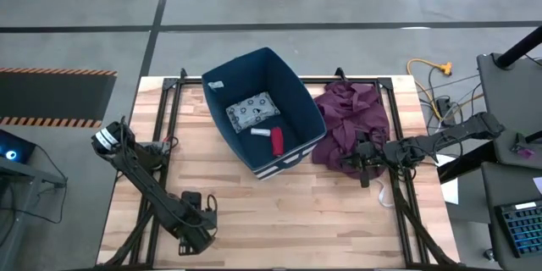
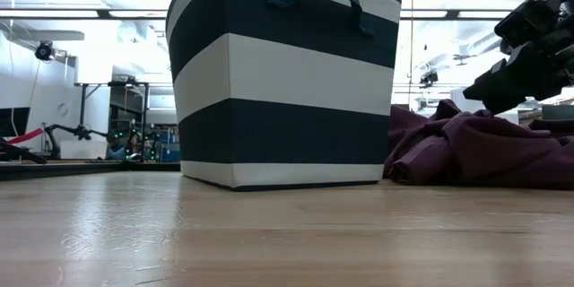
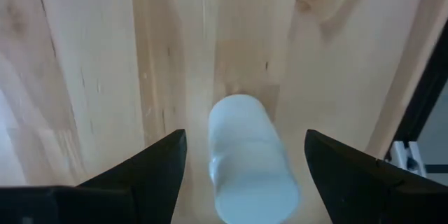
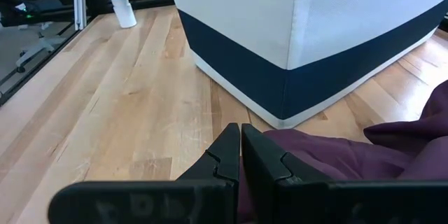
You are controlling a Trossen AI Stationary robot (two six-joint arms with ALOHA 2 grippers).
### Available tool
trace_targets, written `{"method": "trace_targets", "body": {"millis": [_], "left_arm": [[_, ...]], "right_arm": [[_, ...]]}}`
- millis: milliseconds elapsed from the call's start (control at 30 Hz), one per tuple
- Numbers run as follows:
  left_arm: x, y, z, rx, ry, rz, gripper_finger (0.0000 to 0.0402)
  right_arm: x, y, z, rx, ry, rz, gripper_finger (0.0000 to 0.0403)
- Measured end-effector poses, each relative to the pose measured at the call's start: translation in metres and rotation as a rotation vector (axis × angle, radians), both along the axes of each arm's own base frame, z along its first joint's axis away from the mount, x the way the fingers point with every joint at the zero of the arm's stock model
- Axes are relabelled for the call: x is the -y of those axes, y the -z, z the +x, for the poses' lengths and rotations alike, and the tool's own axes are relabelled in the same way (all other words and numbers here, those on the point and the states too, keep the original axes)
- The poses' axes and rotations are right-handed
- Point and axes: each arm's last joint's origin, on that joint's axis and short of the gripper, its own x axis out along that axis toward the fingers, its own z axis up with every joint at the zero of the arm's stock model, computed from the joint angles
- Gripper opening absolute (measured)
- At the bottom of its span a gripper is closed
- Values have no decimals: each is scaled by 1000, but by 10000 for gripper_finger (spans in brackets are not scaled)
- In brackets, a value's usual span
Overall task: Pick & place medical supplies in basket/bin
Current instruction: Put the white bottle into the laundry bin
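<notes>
White round container (image 3: 250,159) lies between the spread left gripper (image 3: 245,171) fingers.

- R gripper (image 4: 240,155): fingers pressed together, no gap, over edge of maroon cloth (image 4: 350,161).
- Navy/white striped bin (image 4: 308,35) just beyond cloth, corner facing cam, on wood table (image 4: 119,112).
- Small white cylinder (image 4: 124,10) upright near far table edge, well apart from bin.

Even, bright overhead light; low view backlit and glary, left wrist view blurred.
</notes>
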Motion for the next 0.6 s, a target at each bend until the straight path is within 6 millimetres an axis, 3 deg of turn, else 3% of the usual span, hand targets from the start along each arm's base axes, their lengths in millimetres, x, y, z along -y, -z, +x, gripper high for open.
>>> {"method": "trace_targets", "body": {"millis": [267,600], "left_arm": [[-4,11,-7,-86,0,-17,271],[-2,12,-5,-59,1,-47,271]], "right_arm": [[0,0,0,0,0,0,8],[0,0,0,1,0,0,8]]}}
